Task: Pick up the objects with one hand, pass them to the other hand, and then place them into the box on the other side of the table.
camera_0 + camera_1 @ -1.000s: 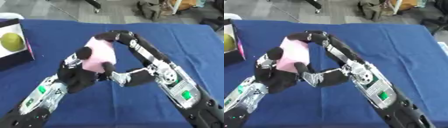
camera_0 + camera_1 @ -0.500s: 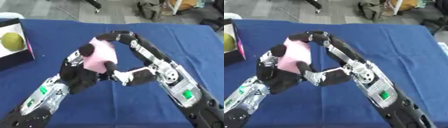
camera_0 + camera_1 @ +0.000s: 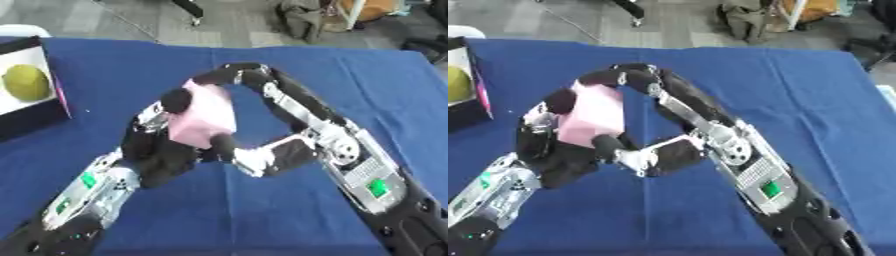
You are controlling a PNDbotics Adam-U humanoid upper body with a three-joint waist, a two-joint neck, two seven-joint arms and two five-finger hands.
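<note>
Handover item: pink block (image 3: 203,117), held above the blue desk (image 3: 367,90) near its middle, between both hands. Your left hand (image 3: 166,150) has its fingers and thumb curled round the lower part of the block. Your right hand (image 3: 229,76) arches over from the far side, its fingers hooked on the block's top edge, so both hands appear to grip it at once.

Handling, as a judgement: flat-faced, matt, probably light and possibly slightly soft, like foam; unlikely to slip, not fragile. Best hold is across two opposite flat faces, away from the corners, so it cannot pivot.

Destination: box (image 3: 31,107) at the desk's left edge, well apart from the block, already holding a yellow-green round fruit (image 3: 24,83).

Next move likely needs one hand to let go before you carry it over.
</note>
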